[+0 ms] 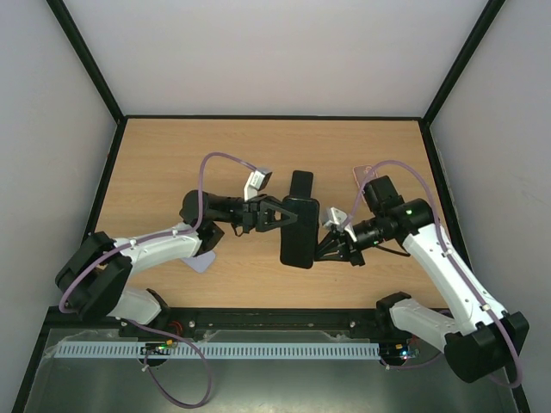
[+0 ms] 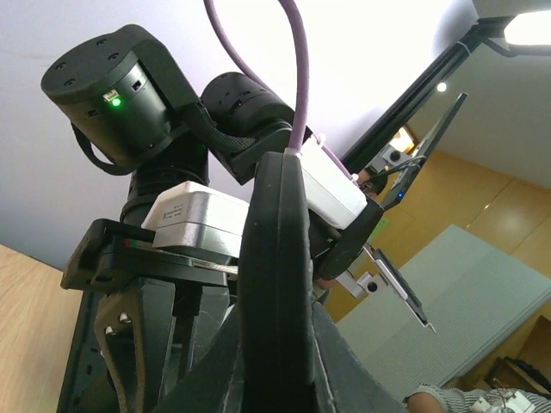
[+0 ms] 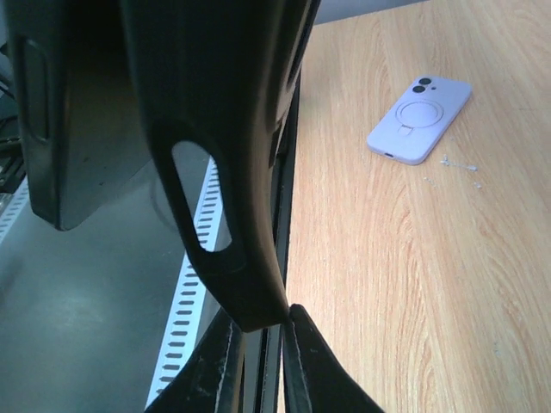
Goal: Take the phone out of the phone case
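A black phone case (image 1: pixel 299 232) is held above the table's middle between both grippers. My left gripper (image 1: pixel 277 215) is shut on its left edge. In the left wrist view that thick black edge (image 2: pixel 275 284) stands between the fingers (image 2: pixel 362 379). My right gripper (image 1: pixel 325 232) is shut on the right edge. In the right wrist view its fingers (image 3: pixel 306 361) pinch a corner of the case (image 3: pixel 232 172) by the camera cutout. The dark phone (image 3: pixel 73 112) shows beside it, apart from the case there.
A second narrower black slab (image 1: pixel 301 183) shows just beyond the held case. A lavender phone case (image 1: pixel 200 261) lies under the left arm and also shows in the right wrist view (image 3: pixel 419 119). A small pinkish object (image 1: pixel 362 175) sits behind the right wrist. The black table edge (image 3: pixel 288 172) runs alongside.
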Robot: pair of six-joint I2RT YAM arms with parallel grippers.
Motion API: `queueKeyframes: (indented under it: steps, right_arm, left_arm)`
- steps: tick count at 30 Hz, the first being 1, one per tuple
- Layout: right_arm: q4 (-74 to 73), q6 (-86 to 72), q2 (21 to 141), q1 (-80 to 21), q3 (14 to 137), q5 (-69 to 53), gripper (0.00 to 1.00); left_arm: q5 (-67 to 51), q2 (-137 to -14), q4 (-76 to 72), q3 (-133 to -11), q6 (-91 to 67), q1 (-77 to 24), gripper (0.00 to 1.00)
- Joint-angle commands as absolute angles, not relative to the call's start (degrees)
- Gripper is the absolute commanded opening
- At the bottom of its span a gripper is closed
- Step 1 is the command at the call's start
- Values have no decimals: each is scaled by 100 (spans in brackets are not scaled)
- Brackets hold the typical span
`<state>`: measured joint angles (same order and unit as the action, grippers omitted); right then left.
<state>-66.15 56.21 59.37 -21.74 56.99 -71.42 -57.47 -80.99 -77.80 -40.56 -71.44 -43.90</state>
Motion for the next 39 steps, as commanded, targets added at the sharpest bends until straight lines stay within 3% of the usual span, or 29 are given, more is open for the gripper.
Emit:
queueKeyframes:
  steps: [1,6,9,24,26,30,32,36,39]
  right_arm:
    - [-5390,4575,5784,-2080,5581,-6730,10]
    - [-4033,2755,5272,-2075,5359,-6795,21]
    - [-3078,1641,4980,-2074,5294,-6539,32]
    - [-2105,-372,5164,-2057,5808,-5958,62]
    - [-2062,-619,5211,-2061,5822,-6114,54]
    - [-2250,-1050,5366,-2050,5703,-6312,16]
    - [-2438,-1136,5433,-2040,5587,-6259,3]
    - [-2712,-1425,5540,-1998,5243,-6220,2]
    - [-2706,-1819,5548,-1893,4877,-6209,2]
  left_arm:
    - [-6089,-7863,-8777,-4086,-7650,-4623,3]
    - [-5961,-7670,-8086,-3970,-7122,-4597,3]
    - [-5893,-7601,-7784,-3923,-6846,-4597,3]
    - [-5527,-7963,-7466,-3672,-6640,-4605,3]
    - [-5324,-8034,-7352,-3678,-6606,-4590,3]
    - [-4803,-8216,-7145,-3784,-6596,-4468,3]
    - [-4505,-8323,-6940,-3857,-6592,-4375,4]
    - [-3942,-8549,-6899,-3907,-6669,-4182,11]
    - [-3659,-8685,-6941,-3884,-6773,-4062,26]
